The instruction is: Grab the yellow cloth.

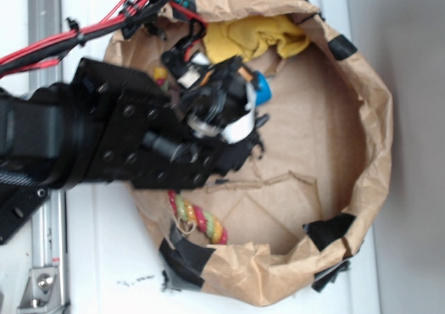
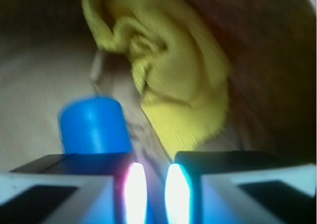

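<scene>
So, the yellow cloth point(image 2: 168, 80) is sitting crumpled against the wall of the brown paper basket point(image 1: 372, 112), soft terry-like fabric with a ribbed weave, bunched into many folds and one curled flap at its top. The basket is showing a wrinkled, rolled paper rim patched with black tape, and a flat cardboard-like floor. Right beside the cloth, toward the basket's middle, a blue bottle point(image 2: 94, 125) is lying, smooth and cylindrical, blurred in the wrist view. The gripper point(image 2: 151, 194) is hovering just short of the cloth's lower edge, not touching it, its two blocky fingers point(image 2: 218, 184) drawn nearly together with only a thin gap and nothing clamped between them. In the exterior view the black arm is covering much of the basket, with the cloth point(image 1: 254, 36) peeking out just beyond the gripper point(image 1: 236, 112). Across the basket from the cloth, a braided rope point(image 1: 198, 218), red, yellow and green, is lying by the rim.
</scene>
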Available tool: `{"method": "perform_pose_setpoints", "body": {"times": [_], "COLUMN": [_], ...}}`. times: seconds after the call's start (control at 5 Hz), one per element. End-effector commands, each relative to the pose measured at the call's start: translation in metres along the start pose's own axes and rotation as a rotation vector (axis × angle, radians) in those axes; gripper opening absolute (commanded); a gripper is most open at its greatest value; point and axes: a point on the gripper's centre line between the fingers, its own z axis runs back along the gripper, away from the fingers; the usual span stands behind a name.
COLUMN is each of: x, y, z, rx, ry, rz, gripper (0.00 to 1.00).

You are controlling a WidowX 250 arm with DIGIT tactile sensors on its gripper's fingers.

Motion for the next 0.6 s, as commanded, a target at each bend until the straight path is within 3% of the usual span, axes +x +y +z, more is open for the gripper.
{"method": "perform_pose_setpoints", "body": {"times": [0.0,0.2,0.4], "x": [0.022,0.034,0.041], "y": [0.037,0.047,0.059], "z": [-0.026,-0.036,-0.052], "rx": [0.107,0.105,0.048], "ry": [0.036,0.069,0.148], "rz": [0.099,0.14,0.177], "gripper": [1.0,1.0,1.0]}}
